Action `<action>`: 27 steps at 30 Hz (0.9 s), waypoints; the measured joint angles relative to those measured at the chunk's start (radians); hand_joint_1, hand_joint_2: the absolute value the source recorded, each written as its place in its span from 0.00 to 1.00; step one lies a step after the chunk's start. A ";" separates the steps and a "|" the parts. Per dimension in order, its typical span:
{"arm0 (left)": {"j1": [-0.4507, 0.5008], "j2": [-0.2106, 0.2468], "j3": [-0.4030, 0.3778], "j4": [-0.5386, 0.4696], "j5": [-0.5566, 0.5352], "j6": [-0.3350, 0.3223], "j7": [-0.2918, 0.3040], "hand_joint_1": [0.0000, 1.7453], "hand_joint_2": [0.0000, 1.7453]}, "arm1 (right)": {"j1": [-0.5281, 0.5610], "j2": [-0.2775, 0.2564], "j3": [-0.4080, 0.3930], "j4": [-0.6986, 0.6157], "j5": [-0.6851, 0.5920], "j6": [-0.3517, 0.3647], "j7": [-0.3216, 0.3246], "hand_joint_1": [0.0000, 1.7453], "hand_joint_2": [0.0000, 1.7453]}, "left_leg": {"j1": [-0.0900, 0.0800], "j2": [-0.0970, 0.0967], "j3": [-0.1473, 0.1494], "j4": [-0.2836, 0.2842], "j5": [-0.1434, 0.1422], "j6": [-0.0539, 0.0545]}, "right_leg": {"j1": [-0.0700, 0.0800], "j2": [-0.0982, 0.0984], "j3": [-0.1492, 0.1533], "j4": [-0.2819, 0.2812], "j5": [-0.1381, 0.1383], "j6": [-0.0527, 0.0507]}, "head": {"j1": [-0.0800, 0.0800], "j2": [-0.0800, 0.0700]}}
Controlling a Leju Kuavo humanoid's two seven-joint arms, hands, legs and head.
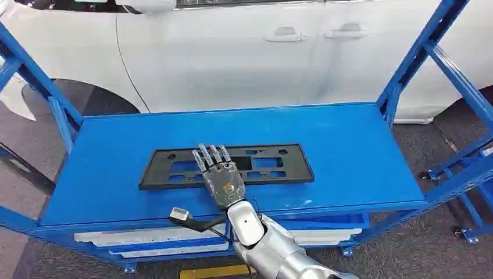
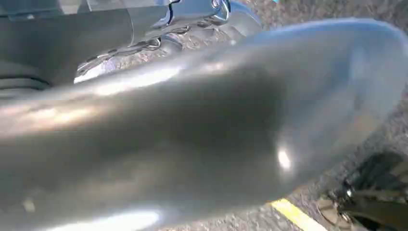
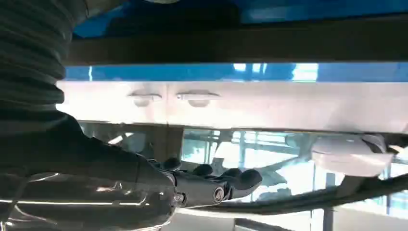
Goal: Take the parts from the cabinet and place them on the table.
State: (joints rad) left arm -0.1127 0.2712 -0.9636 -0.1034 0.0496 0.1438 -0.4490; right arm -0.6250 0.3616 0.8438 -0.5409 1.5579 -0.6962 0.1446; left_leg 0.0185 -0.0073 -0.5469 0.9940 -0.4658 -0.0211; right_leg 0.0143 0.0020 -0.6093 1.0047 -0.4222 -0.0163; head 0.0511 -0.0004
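A flat black plastic frame with cut-outs lies lengthwise on the blue top shelf of the cabinet. My right hand reaches in from below and lies over the frame's middle, palm down, fingers stretched straight towards the far side. Whether the palm touches the frame I cannot tell. In the right wrist view the same right hand has its fingers stretched out with nothing between them.
Blue slanted uprights stand at both ends of the shelf. A white car stands close behind it. White flat parts lie on the lower shelf. A camera on a black bracket is fixed to my wrist at the shelf's front edge.
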 joint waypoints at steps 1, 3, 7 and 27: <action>-0.001 0.000 0.000 0.000 0.000 -0.002 0.000 0.00 0.00 | 0.000 0.000 0.000 0.000 -0.003 0.000 0.000 0.00 1.00 | 0.002 0.001 0.004 -0.006 0.001 -0.006 | 0.002 0.002 0.001 -0.002 -0.001 -0.005 | 0.002 0.000; -0.002 0.002 0.000 0.000 0.000 -0.002 -0.002 0.00 0.00 | 0.000 0.005 -0.002 -0.002 -0.006 0.000 0.000 0.00 1.00 | 0.004 0.004 0.005 0.011 -0.013 -0.014 | -0.012 0.001 0.026 -0.032 0.008 -0.014 | 0.001 0.000; -0.001 0.005 0.000 0.000 0.001 -0.003 -0.002 0.00 0.00 | 0.002 0.008 -0.003 0.000 -0.006 0.001 -0.001 0.00 1.00 | 0.005 0.003 -0.145 0.293 -0.134 -0.027 | -0.012 -0.002 0.043 -0.034 -0.007 -0.023 | -0.010 0.000; -0.004 0.004 0.001 0.000 0.000 0.003 -0.003 0.00 0.00 | 0.002 0.008 0.014 -0.003 -0.079 0.055 -0.019 1.00 1.00 | -0.003 -0.003 0.000 -0.002 0.014 0.023 | -0.009 0.002 -0.026 0.076 -0.007 0.006 | 0.014 0.000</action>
State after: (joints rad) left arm -0.1164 0.2754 -0.9629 -0.1034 0.0496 0.1465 -0.4517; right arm -0.6230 0.3697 0.8579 -0.5436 1.4793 -0.6413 0.1255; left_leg 0.0158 -0.0100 -0.5467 0.9915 -0.4517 0.0023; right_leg 0.0054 0.0045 -0.6355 1.0804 -0.4289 -0.0105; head 0.0652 -0.0004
